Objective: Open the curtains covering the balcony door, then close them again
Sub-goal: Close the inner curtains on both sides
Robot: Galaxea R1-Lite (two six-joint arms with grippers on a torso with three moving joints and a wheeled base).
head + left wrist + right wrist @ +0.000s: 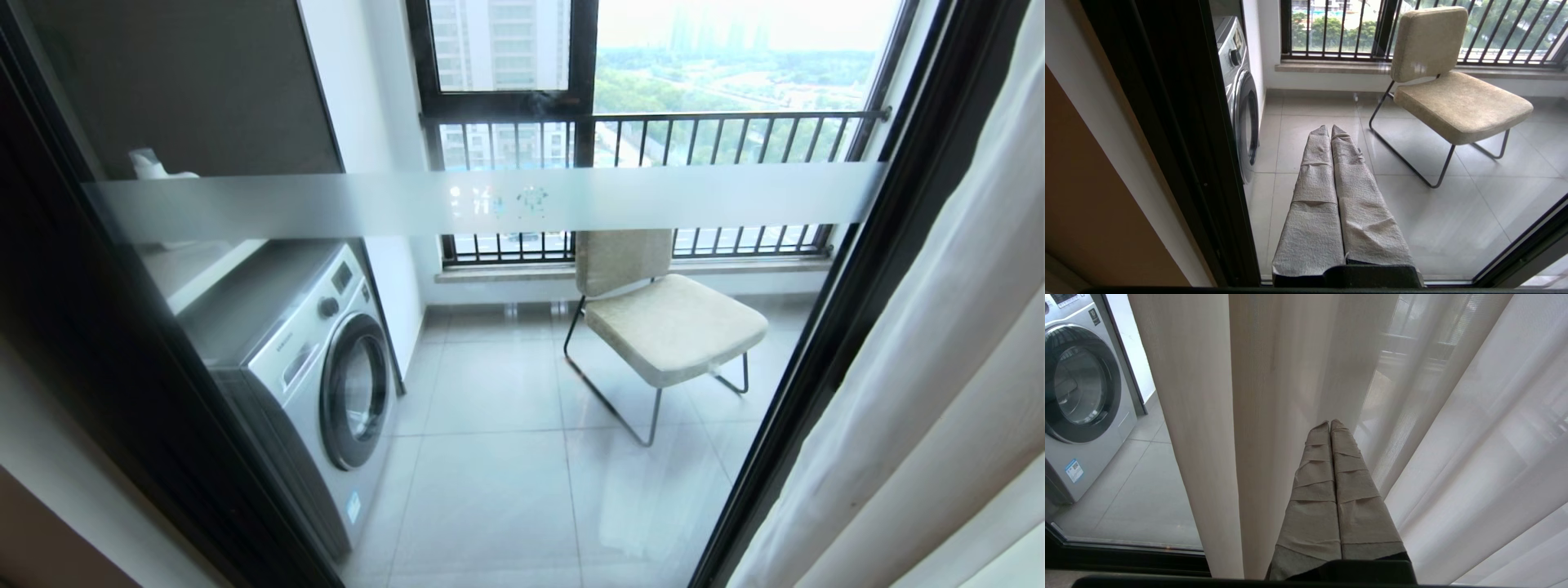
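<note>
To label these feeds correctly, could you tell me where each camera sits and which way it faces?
Head view: high up, looking down through the balcony door; no arm shows.
Left wrist view: behind the shut left gripper, facing the chair.
Right wrist view: behind the shut right gripper, facing the curtains.
All three share the washing machine.

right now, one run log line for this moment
curtains: drawn aside | balcony door: uncovered | left end effector: shut | right end effector: shut

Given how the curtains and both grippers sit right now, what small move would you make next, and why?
Probably open the right gripper to take the nearest curtain fold: its fingers are shut on nothing, the fabric hangs bunched right of the uncovered balcony door, so closing remains.
</note>
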